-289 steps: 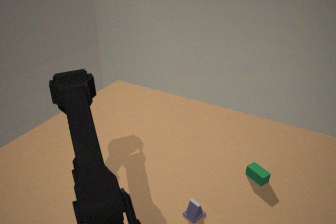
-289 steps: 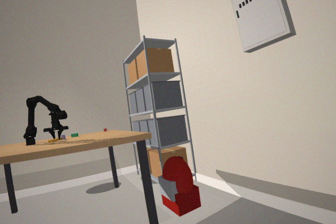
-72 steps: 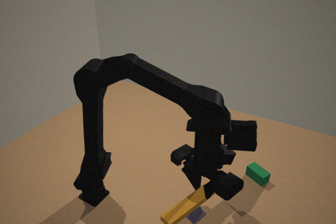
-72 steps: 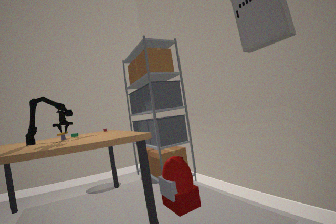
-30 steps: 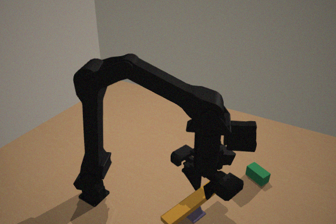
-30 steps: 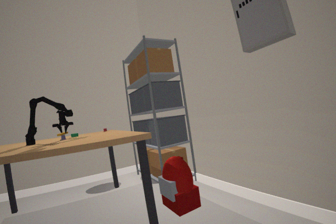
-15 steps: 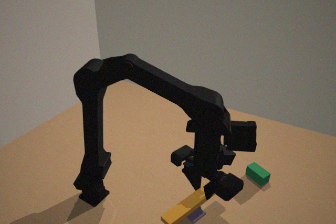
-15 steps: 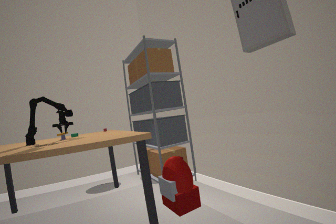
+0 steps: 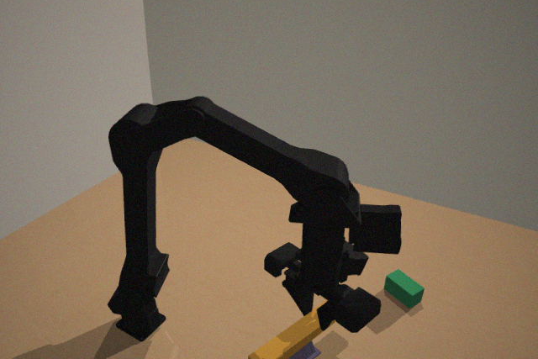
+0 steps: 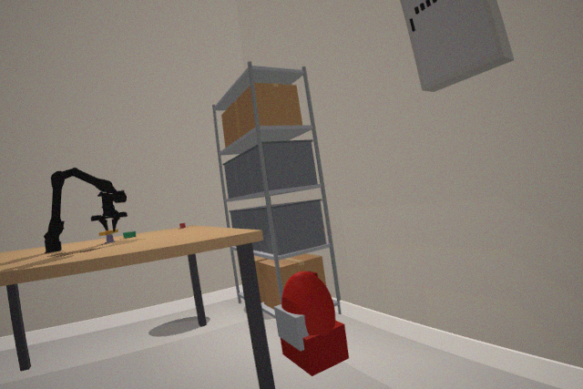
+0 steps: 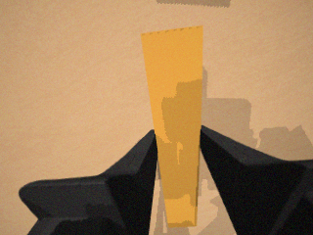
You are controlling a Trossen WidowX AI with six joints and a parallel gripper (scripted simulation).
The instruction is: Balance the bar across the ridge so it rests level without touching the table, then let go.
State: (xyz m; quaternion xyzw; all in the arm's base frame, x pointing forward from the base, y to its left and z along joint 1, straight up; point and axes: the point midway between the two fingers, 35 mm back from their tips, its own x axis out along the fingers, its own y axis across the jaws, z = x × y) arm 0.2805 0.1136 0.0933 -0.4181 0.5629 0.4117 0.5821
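Observation:
The orange bar [image 9: 282,340] [image 10: 102,233] [image 11: 173,64] is held between the fingertips of my gripper [image 9: 317,319] [image 10: 111,230] [image 11: 176,132], which is shut on it. The bar looks about level in the exterior view and is clear of the table. The purple ridge [image 9: 306,351] [image 10: 109,238] stands on the table right under the bar. Its top is hidden by the bar in the top view, and the wrist view does not show it. Whether bar and ridge touch is too small to tell. The bar's near end is cut by the lower edge of the top view.
A green block [image 9: 403,288] [image 10: 129,234] lies on the wooden table [image 9: 225,233] [image 10: 211,234] beyond the gripper. A small red block [image 10: 182,225] lies farther off. A shelf rack [image 10: 263,172] stands behind the table, and a red object [image 10: 308,300] shows beside a table leg.

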